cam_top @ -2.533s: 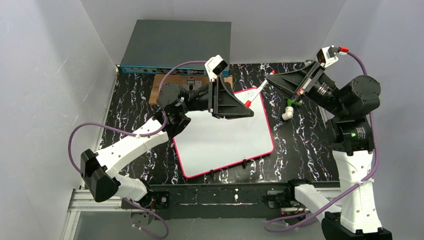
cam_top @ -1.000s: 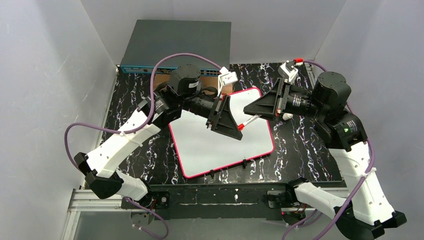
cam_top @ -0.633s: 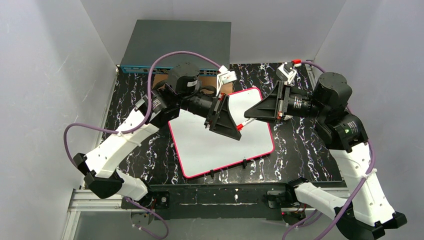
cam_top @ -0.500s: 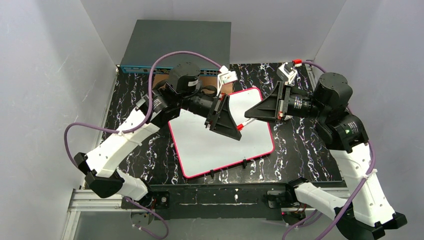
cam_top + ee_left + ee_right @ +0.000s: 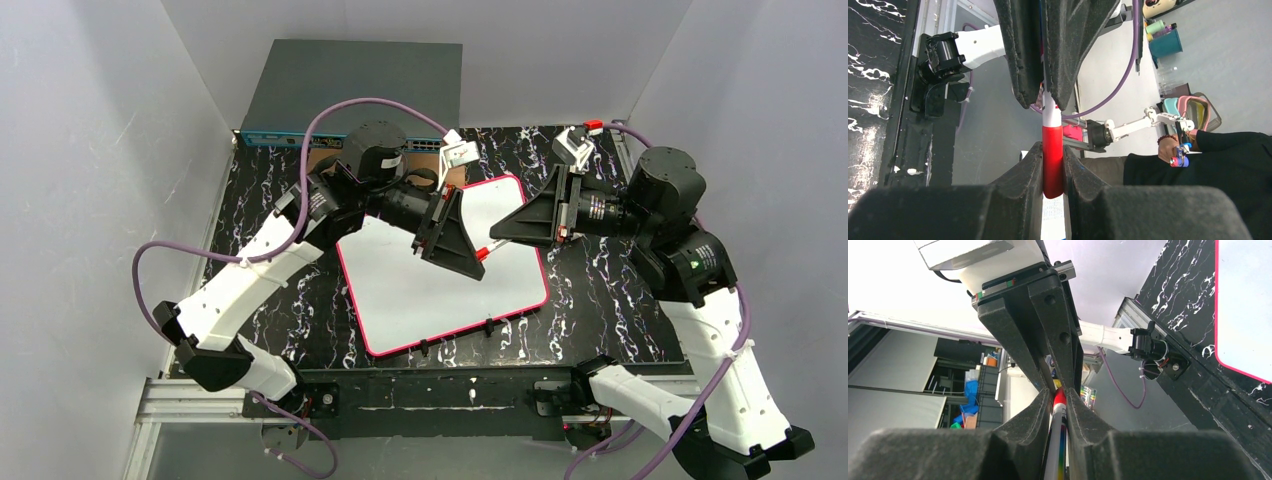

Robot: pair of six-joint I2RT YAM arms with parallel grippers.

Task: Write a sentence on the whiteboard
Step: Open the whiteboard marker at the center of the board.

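The whiteboard, white with a pink-red rim, lies flat on the black marbled table; its corner also shows in the right wrist view. Above it my two grippers meet tip to tip. My right gripper is slightly open around the white body of a marker. My left gripper is shut on the marker's red cap. The marker hangs in the air between them, clear of the board.
A grey network switch stands at the back. A brown wooden board lies in front of it, mostly hidden by my left arm. Small black clips sit on the whiteboard's near rim. White walls close in both sides.
My right gripper has carried the marker from the board's back right corner forward over the board, and my left gripper has closed on its red cap. In the last half second almost nothing moved.
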